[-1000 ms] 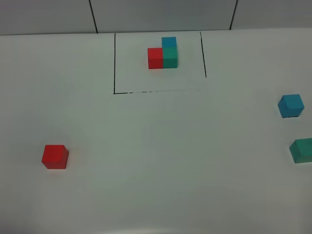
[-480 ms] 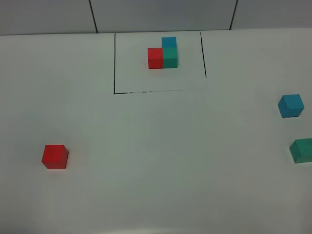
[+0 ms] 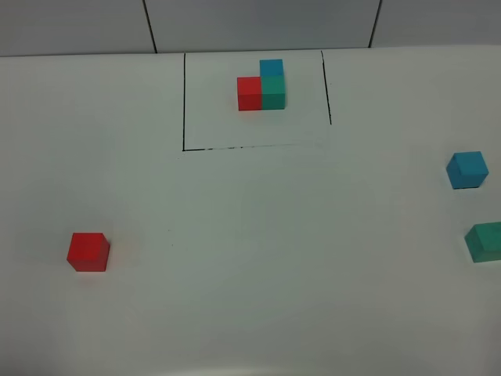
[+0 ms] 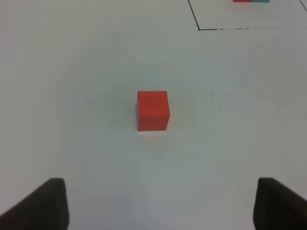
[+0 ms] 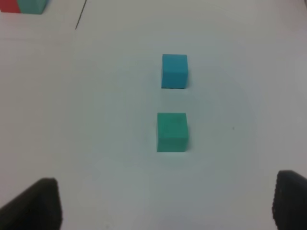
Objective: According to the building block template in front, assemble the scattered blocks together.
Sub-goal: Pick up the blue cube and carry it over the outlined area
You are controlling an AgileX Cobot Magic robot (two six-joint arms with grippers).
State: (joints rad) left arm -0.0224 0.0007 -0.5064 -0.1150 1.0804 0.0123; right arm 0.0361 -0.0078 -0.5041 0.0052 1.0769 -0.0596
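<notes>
The template (image 3: 262, 84) is an L-shaped cluster of red, teal-green and blue cubes inside thin black lines at the back middle of the white table. A loose red cube (image 3: 88, 251) sits at the front left; it also shows in the left wrist view (image 4: 153, 110). A loose sky-blue cube (image 3: 467, 169) and a teal-green cube (image 3: 485, 241) sit at the right edge; both show in the right wrist view, blue (image 5: 174, 71) and green (image 5: 171, 132). My left gripper (image 4: 160, 203) is open, its fingers wide apart short of the red cube. My right gripper (image 5: 165, 203) is open short of the green cube.
The black drawn frame (image 3: 184, 102) borders the template on the left, front and right. The white table (image 3: 258, 235) meets a grey panelled wall (image 3: 258, 23) at the back. Neither arm shows in the exterior high view.
</notes>
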